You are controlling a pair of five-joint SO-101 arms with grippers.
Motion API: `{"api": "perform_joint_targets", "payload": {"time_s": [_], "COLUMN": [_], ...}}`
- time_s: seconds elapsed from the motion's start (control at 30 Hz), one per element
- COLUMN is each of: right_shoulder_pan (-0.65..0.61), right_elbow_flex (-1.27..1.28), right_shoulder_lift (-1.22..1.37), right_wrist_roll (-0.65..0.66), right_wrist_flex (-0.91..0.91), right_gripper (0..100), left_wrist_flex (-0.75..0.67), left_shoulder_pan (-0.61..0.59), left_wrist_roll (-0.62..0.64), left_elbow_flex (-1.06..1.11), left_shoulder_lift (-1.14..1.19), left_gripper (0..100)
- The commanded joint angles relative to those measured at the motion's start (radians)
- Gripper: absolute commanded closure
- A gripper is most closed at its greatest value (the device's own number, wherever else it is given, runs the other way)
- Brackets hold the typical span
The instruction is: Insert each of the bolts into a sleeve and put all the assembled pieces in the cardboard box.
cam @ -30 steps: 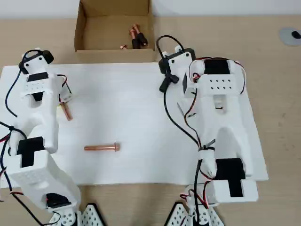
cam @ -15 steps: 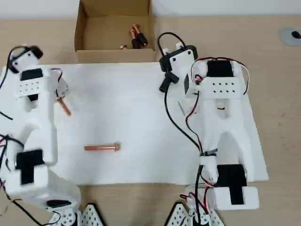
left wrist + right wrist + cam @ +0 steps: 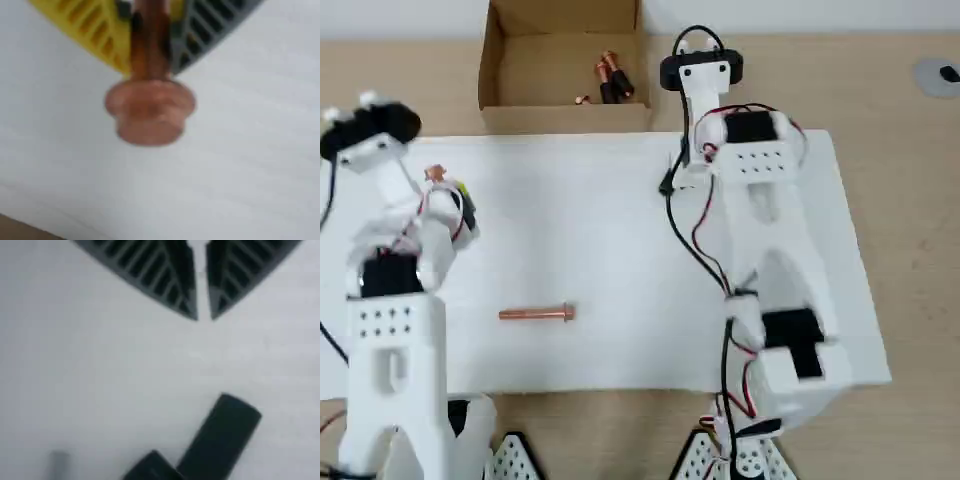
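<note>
**A:** Entry one. Left gripper (image 3: 148, 67), state?

**B:** Clamped on a copper bolt (image 3: 150, 112). The yellow finger (image 3: 95, 30) and the dark grey finger (image 3: 210, 25) pinch the shank from either side. The round head sticks out past the tips, facing the white sheet (image 3: 260, 160). Cannot tell whether the head touches the sheet. From the high view this gripper sits at the sheet's left side, and a bit of copper shows at its tip.

**A:** Any other loose bolt?

**B:** Yes. A second copper bolt (image 3: 537, 314) lies flat on the sheet, its length running across the table and its head toward the right arm (image 3: 750, 165). It is between the two arms, nearer the left one, and well apart from both grippers.

**A:** Right gripper (image 3: 202, 315)?

**B:** Fingers drawn almost together, with a thin slit between them and nothing held. It hangs over the sheet. Two black sleeves lie on the sheet close by. One sleeve (image 3: 222, 437) shows nearly its whole length, and the other sleeve (image 3: 150, 467) is just beside it, cut by the frame edge. Cannot tell whether the two touch.

**A:** Cardboard box (image 3: 565, 118)?

**B:** It stands open on the wooden table (image 3: 910, 200), just beyond the sheet's far edge and between the arms' reach. Inside, near its right wall, is a small cluster of assembled pieces (image 3: 610, 78), copper bolts in black sleeves. Exact count unclear.
</note>
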Motion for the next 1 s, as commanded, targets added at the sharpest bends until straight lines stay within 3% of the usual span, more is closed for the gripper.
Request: {"api": "perform_joint_targets", "payload": {"time_s": [0.0,0.17,0.4,0.67,0.97], "right_shoulder_pan": [-0.042,-0.097,-0.11,-0.108,-0.108], "right_elbow_flex": [-0.085,-0.239,-0.547,-0.773,-0.9], "right_shoulder_lift": [0.11,0.272,0.404,0.53,0.63], "right_wrist_roll": [-0.084,-0.17,-0.16,-0.089,-0.089], "right_wrist_flex": [-0.021,0.064,0.201,0.325,0.358], "right_gripper": [93.2,92.4,92.3,91.9,80.6], "left_wrist_flex": [-0.109,-0.239,-0.396,-0.427,-0.425], "left_shoulder_pan": [0.012,0.074,0.175,0.178,0.178], "left_wrist_roll": [-0.009,-0.008,-0.011,-0.009,-0.008], "left_elbow_flex": [0.083,0.181,0.325,0.379,0.379], "left_shoulder_lift": [-0.085,-0.097,-0.148,-0.225,-0.226], "left_gripper": [99,99,99,99,99]}}
